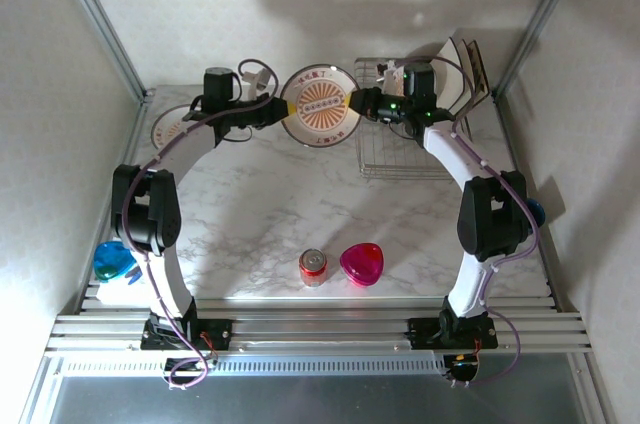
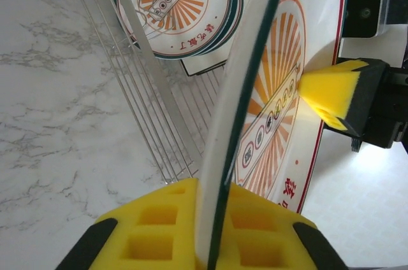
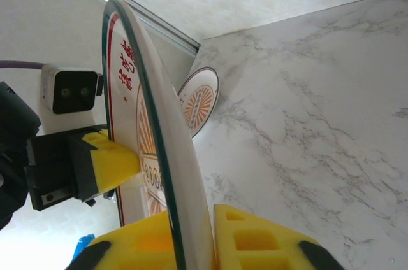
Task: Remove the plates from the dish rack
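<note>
A round plate (image 1: 320,104) is held in the air above the rear of the counter (image 1: 260,214), between the two arms and just left of the dish rack (image 1: 400,159). Its printed face, with an orange sunburst, is turned upward and slightly tilted, and the printed band across its middle runs left to right, from one hand to the other. The left hand (image 1: 275,109) is clamped on the plate's left rim, with the edge pinched between its yellow pads. The right hand (image 1: 358,102) straddles the opposite rim, with one pad touching the printed face; whether it grips cannot be told. A second round plate (image 2: 178,9) of the same pattern is seen inside the rack, and square plates (image 1: 470,69) are stood on edge, leaning, at the rack's far right end. A third round plate (image 1: 168,129) is laid flat on the counter at the left rear, partly covered by the left arm. A can (image 1: 313,266) and a pink heart-shaped dish (image 1: 362,264) are set side by side near the front, well apart from the held plate.
</note>
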